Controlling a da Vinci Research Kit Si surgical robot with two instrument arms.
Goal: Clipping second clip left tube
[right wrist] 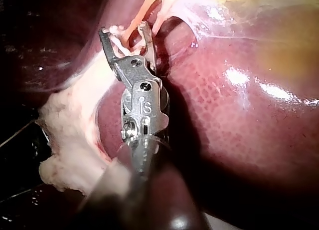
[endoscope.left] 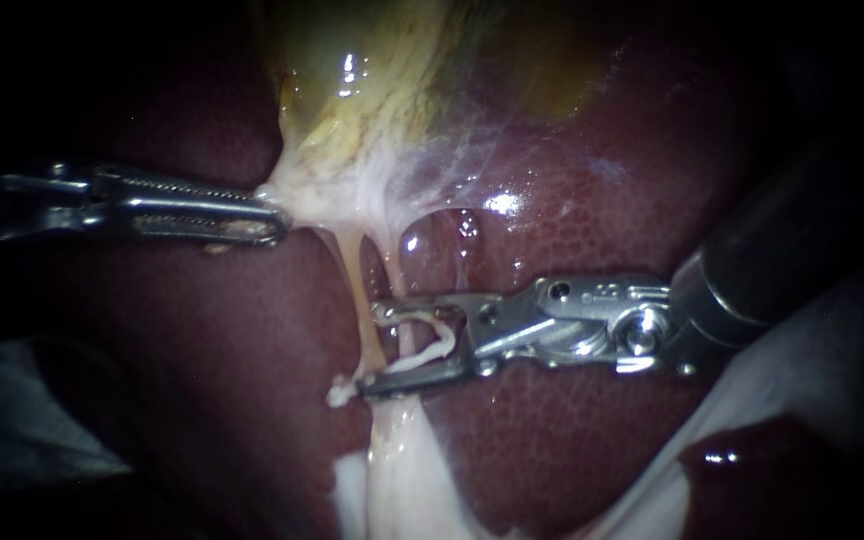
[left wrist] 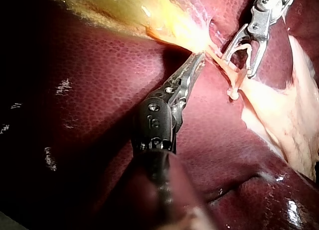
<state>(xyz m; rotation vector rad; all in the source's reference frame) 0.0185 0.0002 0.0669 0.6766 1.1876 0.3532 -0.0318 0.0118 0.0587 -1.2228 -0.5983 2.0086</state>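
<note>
Left tube [endoscope.left: 360,285] runs taut from 12 to 6 o'clock. The left tool [endoscope.left: 272,222] pinches pale tissue under the gallbladder [endoscope.left: 372,90], tugging toward 9, seemingly to expose it, while the right tool [endoscope.left: 372,348], jaws spread, holds a white clip [endoscope.left: 437,345] astride it.

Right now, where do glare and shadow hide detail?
Endoscope view: glare spots on glossy red liver; borders black; white clip in right instrument's jaws well lit. Left wrist view: left instrument's shaft dim, jaws shut on pale tissue bright. Right wrist view: bright streaks on liver.
</note>
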